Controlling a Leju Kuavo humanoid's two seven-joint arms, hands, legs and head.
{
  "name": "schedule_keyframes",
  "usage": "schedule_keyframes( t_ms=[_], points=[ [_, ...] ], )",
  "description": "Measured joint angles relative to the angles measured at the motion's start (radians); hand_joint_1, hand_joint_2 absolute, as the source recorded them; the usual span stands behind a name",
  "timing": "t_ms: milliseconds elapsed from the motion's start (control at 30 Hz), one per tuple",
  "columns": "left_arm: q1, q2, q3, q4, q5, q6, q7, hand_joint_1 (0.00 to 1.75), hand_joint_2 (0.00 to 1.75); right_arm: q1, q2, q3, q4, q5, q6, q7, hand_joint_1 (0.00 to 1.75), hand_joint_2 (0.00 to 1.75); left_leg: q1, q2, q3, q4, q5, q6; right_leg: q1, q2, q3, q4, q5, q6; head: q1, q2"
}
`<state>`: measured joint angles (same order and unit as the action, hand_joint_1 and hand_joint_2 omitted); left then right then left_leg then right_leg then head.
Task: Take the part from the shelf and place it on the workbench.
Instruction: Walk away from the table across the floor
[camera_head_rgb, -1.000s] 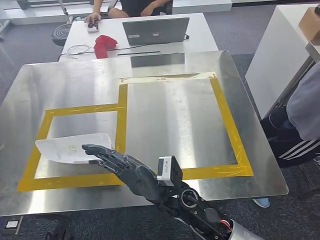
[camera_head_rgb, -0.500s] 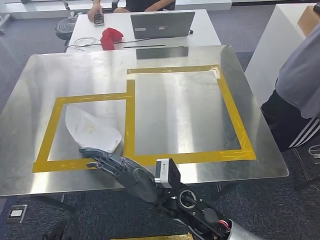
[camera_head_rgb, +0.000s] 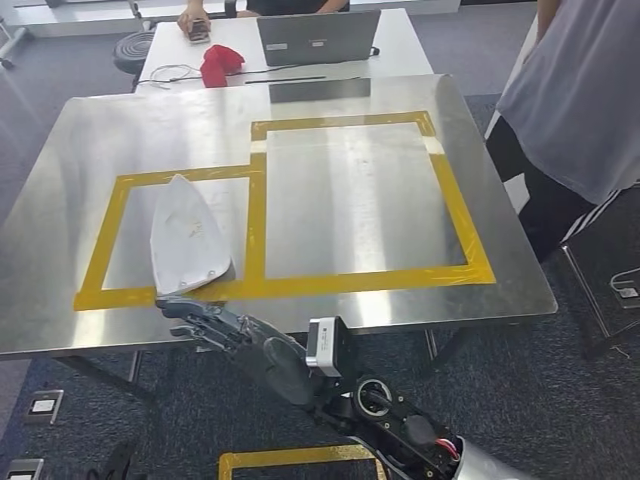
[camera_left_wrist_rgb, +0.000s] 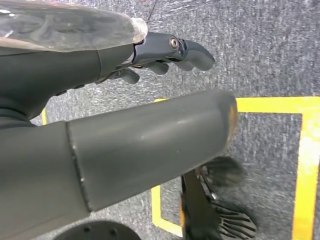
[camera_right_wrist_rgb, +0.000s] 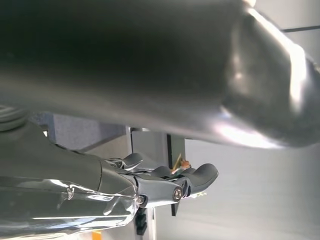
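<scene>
The white part (camera_head_rgb: 186, 243) lay flat on the shiny metal workbench (camera_head_rgb: 90, 130). It sat inside the small square of yellow tape (camera_head_rgb: 258, 230) on the left side, with its wide end close to the near strip of tape. Nothing was touching it.

The robot's right hand (camera_head_rgb: 215, 325) reached out low in front of the workbench's near edge, just below the part. Its dark fingers (camera_head_rgb: 175, 306) were stretched out and a little apart, and it held nothing. In the right wrist view the fingers also looked straight and bare.

The left hand (camera_left_wrist_rgb: 166, 55) hung down over the grey carpet (camera_left_wrist_rgb: 264, 55), where there were yellow lines on the floor. Its fingers were loosely stretched out and it held nothing.

A bigger tape square sat on the right half of the workbench. Behind the workbench stood a white table (camera_head_rgb: 400, 60) with a laptop (camera_head_rgb: 317, 38), a red cloth (camera_head_rgb: 219, 62) and some wires. A person in a grey shirt (camera_head_rgb: 581, 90) stood at the right side of the workbench.
</scene>
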<state>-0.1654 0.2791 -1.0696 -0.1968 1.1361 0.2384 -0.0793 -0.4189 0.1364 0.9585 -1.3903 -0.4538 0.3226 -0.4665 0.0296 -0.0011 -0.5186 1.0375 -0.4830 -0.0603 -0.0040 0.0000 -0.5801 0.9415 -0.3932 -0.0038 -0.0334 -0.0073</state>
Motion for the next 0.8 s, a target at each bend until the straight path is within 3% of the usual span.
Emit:
schedule_keyframes(
  t_ms=[67, 167, 200, 233, 300, 333, 367, 400, 467, 533, 567, 633, 700, 733, 800],
  points=[
    [-0.003, -0.001, 0.0, -0.001, 0.0, 0.0, 0.0, 0.0, 0.0, -0.002, 0.0, 0.001, 0.0, 0.0, 0.0, 0.0, 0.0, 0.0, -0.003, -0.005, 0.056, -0.095, -0.01, 0.01, 0.003, 0.0, -0.008, 0.006, 0.011, 0.012, 0.002, 0.0],
    [-0.004, -0.001, 0.001, -0.001, 0.0, 0.0, 0.0, 0.0, 0.0, -0.002, 0.0, 0.002, 0.0, 0.0, 0.0, 0.0, 0.0, 0.0, -0.007, -0.005, 0.041, -0.101, 0.001, 0.041, 0.001, 0.002, -0.021, 0.014, 0.018, 0.028, 0.004, 0.0],
    [-0.004, -0.002, 0.001, -0.001, 0.0, 0.0, 0.0, 0.0, 0.0, -0.002, 0.0, 0.002, 0.0, 0.0, -0.001, 0.0, 0.0, 0.0, -0.007, -0.004, 0.031, -0.1, 0.01, 0.052, 0.0, 0.002, -0.033, 0.036, -0.006, 0.032, 0.005, 0.0],
    [-0.004, -0.002, 0.001, -0.001, 0.0, 0.0, 0.0, 0.0, 0.0, -0.002, 0.0, 0.002, 0.0, -0.001, -0.002, 0.0, 0.0, 0.0, -0.008, -0.002, 0.018, -0.101, 0.02, 0.062, -0.002, 0.003, -0.05, 0.079, -0.049, 0.035, 0.006, 0.0],
    [-0.004, -0.001, 0.001, 0.0, -0.001, 0.0, 0.0, 0.0, 0.0, -0.001, -0.001, 0.002, 0.0, -0.001, -0.003, 0.0, 0.0, 0.0, -0.014, 0.0, -0.009, -0.1, 0.04, 0.073, -0.002, 0.003, -0.09, 0.217, -0.156, 0.037, 0.007, 0.0],
    [-0.004, -0.001, 0.001, 0.0, -0.001, 0.0, 0.0, 0.0, 0.0, -0.001, -0.001, 0.002, 0.0, -0.001, -0.004, 0.0, 0.0, 0.0, -0.019, 0.0, -0.024, -0.1, 0.051, 0.076, -0.001, 0.002, -0.102, 0.283, -0.188, 0.036, 0.007, 0.0],
    [-0.004, -0.001, 0.001, 0.0, -0.002, 0.0, 0.0, 0.0, 0.0, -0.001, -0.001, 0.002, 0.0, -0.001, -0.005, 0.001, 0.0, 0.0, -0.023, 0.0, -0.038, -0.099, 0.06, 0.077, 0.001, 0.002, -0.1, 0.322, -0.194, 0.032, 0.007, 0.0],
    [-0.003, -0.001, 0.001, 0.0, -0.003, 0.0, 0.0, 0.0, 0.0, 0.0, -0.001, 0.002, 0.0, -0.002, -0.006, 0.001, 0.0, 0.0, -0.027, 0.0, -0.05, -0.098, 0.07, 0.078, 0.004, 0.002, -0.082, 0.326, -0.177, 0.026, 0.007, 0.0],
    [-0.003, -0.001, 0.001, -0.001, -0.005, 0.0, 0.001, 0.0, 0.0, 0.0, -0.001, 0.002, 0.0, -0.004, -0.006, 0.002, 0.0, 0.0, -0.035, 0.0, -0.069, -0.097, 0.085, 0.079, 0.015, 0.003, 0.007, 0.222, -0.118, 0.005, 0.007, 0.0],
    [-0.004, -0.003, 0.001, -0.001, -0.005, 0.0, 0.001, 0.0, 0.0, -0.001, -0.001, 0.002, 0.0, -0.007, -0.005, 0.002, 0.0, 0.0, -0.041, 0.0, -0.079, -0.096, 0.1, 0.075, 0.024, 0.001, 0.112, 0.062, -0.106, -0.018, 0.007, 0.0],
    [-0.004, -0.003, 0.001, -0.001, -0.005, 0.0, 0.001, 0.0, 0.0, -0.002, -0.001, 0.002, 0.0, -0.008, -0.004, 0.002, 0.0, 0.0, -0.04, 0.001, -0.081, -0.097, 0.108, 0.071, 0.029, 0.001, 0.142, 0.009, -0.111, -0.025, 0.007, 0.0],
    [-0.004, -0.001, 0.001, -0.001, -0.005, 0.0, 0.003, 0.0, 0.0, -0.003, -0.001, 0.002, 0.0, -0.011, 0.0, 0.001, 0.0, 0.0, -0.036, 0.002, -0.082, -0.103, 0.126, 0.06, 0.031, 0.001, 0.152, -0.03, -0.11, -0.027, 0.007, 0.0],
    [-0.003, -0.001, 0.001, -0.002, -0.003, 0.0, 0.005, 0.0, 0.0, -0.004, -0.001, 0.003, 0.001, -0.015, 0.008, 0.0, 0.0, 0.0, -0.035, 0.0, -0.093, -0.088, 0.107, 0.049, 0.025, -0.003, 0.138, -0.044, -0.086, -0.031, 0.007, 0.0],
    [-0.002, -0.001, 0.002, -0.002, -0.001, 0.0, 0.005, 0.0, 0.0, -0.005, -0.001, 0.003, 0.002, -0.016, 0.015, -0.001, 0.0, 0.0, -0.035, -0.002, -0.106, -0.054, 0.07, 0.042, 0.02, -0.005, 0.128, -0.05, -0.072, -0.033, 0.006, 0.0],
    [-0.001, 0.0, 0.004, -0.002, 0.005, 0.001, 0.003, 0.0, 0.0, -0.005, 0.0, 0.005, 0.005, -0.018, 0.029, -0.004, 0.0, 0.0, -0.027, -0.003, -0.145, 0.07, -0.034, 0.029, 0.016, -0.006, 0.102, -0.053, -0.049, -0.036, 0.005, 0.0]
  ],
)
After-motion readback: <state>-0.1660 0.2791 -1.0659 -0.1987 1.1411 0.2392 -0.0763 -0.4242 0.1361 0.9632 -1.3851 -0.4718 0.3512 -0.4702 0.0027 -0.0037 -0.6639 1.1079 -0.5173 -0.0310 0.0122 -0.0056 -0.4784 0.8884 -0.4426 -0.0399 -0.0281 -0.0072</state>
